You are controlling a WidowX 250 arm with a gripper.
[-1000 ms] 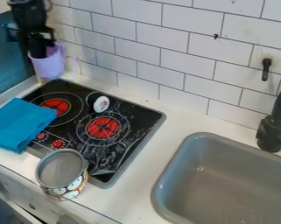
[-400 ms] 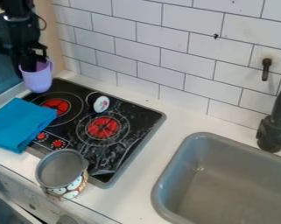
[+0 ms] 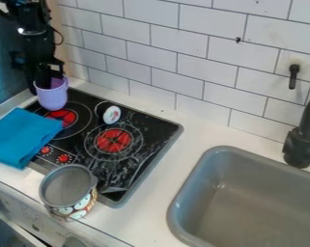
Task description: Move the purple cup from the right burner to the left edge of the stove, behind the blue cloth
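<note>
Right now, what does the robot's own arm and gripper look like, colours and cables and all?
The arm is black, built of chunky, angular segments, with a small bright spot on its upper part. A thin dark cable loops out beside it, toward the tiled wall. The gripper is black too, with narrow, dark parts at its lower end. I can't make out any markings.

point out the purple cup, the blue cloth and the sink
purple cup point(image 3: 52, 99): camera view, on its outer side
blue cloth point(image 3: 20, 137): camera view, on its folded upper face
sink point(image 3: 190, 188): camera view, on its left rim
</note>
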